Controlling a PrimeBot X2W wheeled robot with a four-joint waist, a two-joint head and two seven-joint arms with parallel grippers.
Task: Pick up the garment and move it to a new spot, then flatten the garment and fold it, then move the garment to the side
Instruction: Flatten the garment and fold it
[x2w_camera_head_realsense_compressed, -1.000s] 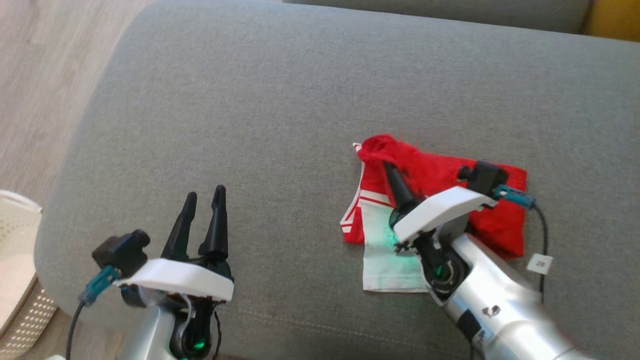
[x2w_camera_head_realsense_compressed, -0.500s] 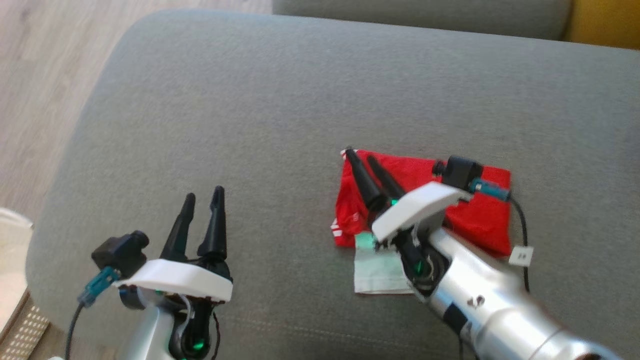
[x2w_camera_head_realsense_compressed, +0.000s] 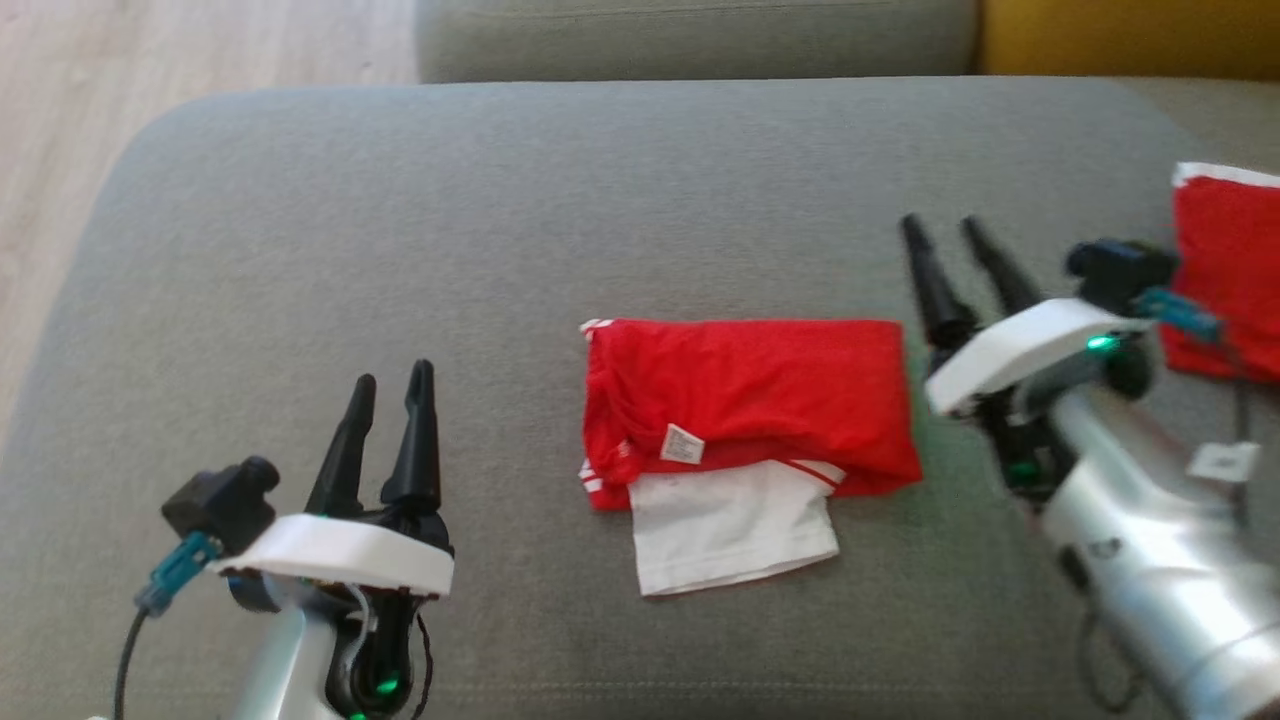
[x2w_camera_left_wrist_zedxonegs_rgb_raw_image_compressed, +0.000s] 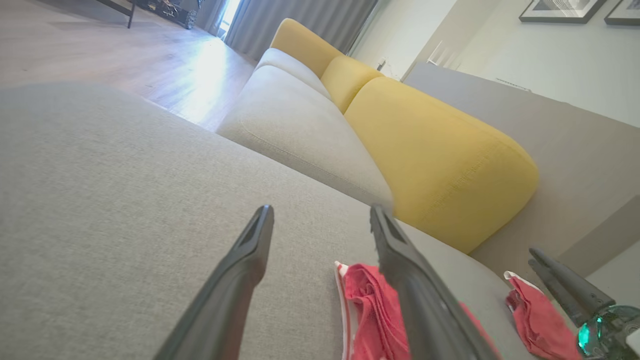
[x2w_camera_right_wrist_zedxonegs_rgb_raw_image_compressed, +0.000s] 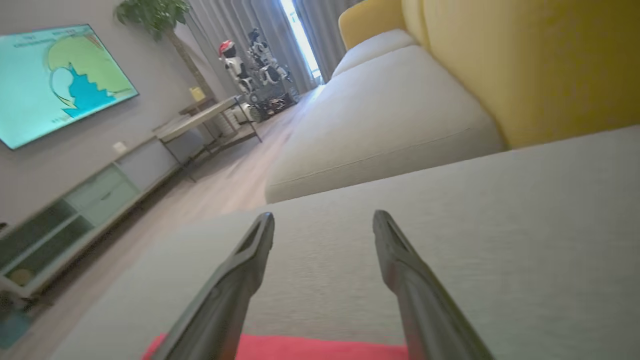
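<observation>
Red-and-white garment (x2w_camera_head_realsense_compressed: 745, 420), grey cushion (x2w_camera_head_realsense_compressed: 500, 220)

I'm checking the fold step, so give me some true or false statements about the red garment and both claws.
The red garment lies folded on the grey cushion. True.
The right claw grips the garment. False: it stands open, apart from it.
The left claw is open and holds nothing. True.
A second red cloth lies beside the left claw. False: it lies past the right claw.
</observation>
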